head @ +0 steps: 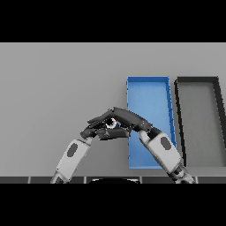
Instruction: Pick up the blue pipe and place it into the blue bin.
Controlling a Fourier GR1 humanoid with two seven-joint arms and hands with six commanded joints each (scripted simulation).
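A small piece of the blue pipe [116,126] shows just left of the blue bin [148,93], with a pale round end beside it. My right hand [126,118] reaches in from the lower right and lies over the pipe. Its fingers stretch left above the pipe, its thumb curls underneath, and together they pinch it. Most of the pipe is hidden by this hand. My left hand [88,131] sits just left of and below the right hand's fingertips, fingers around the pipe, holding it too. The blue bin is a long open tray with nothing showing inside; my right forearm crosses its lower part.
A long black bin [199,126] stands right of the blue bin, side by side with it. The grey table [57,88] stretches to the left and far side.
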